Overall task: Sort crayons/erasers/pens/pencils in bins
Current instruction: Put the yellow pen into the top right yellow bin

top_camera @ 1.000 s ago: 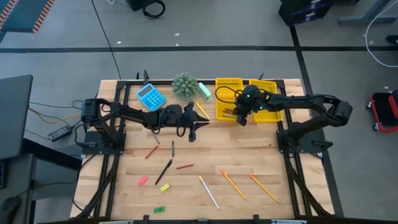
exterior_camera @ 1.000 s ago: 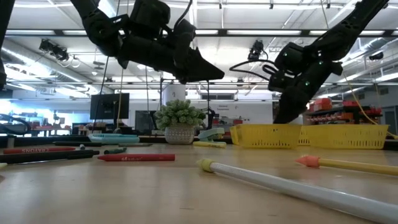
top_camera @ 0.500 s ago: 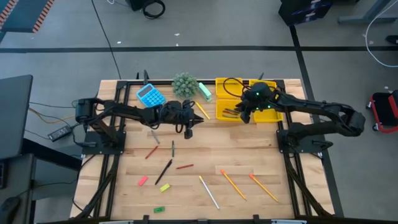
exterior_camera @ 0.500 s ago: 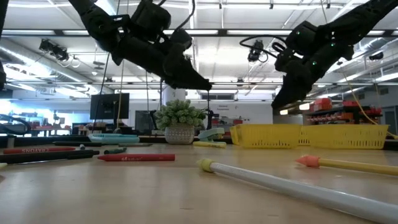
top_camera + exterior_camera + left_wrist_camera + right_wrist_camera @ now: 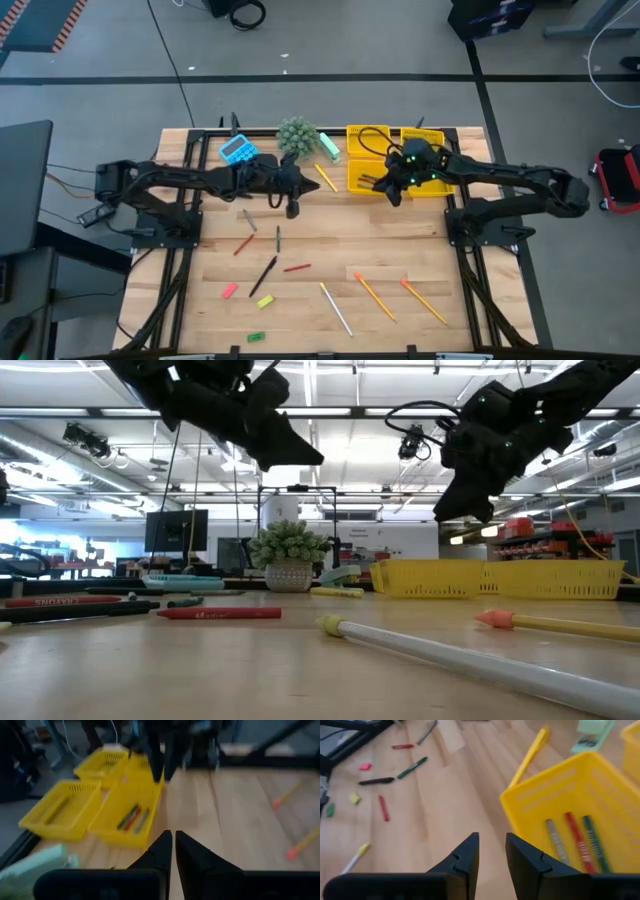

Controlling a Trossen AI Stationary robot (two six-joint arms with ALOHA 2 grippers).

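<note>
My left gripper (image 5: 293,208) is shut and empty, high above the table in front of the plant; it also shows in the low view (image 5: 308,457) and in its own wrist view (image 5: 173,846). My right gripper (image 5: 393,196) is open and empty above the near edge of the near left yellow bin, toward its right end; it also shows in its own wrist view (image 5: 492,851). One bin (image 5: 560,800) holds three sticks: grey, red and green (image 5: 579,842). Red crayons (image 5: 297,268), dark pens (image 5: 263,275), erasers (image 5: 229,291) and pencils (image 5: 374,296) lie flat on the table.
A blue calculator (image 5: 238,152), a small potted plant (image 5: 297,135) and a pale green object (image 5: 328,147) stand at the far edge. A yellow pencil (image 5: 324,177) lies left of the bins. A white pencil (image 5: 450,655) lies near the front edge.
My left gripper has drawn back toward the table's left edge and risen. My right gripper has risen from just over the near left bin and now hangs higher above its near edge.
</note>
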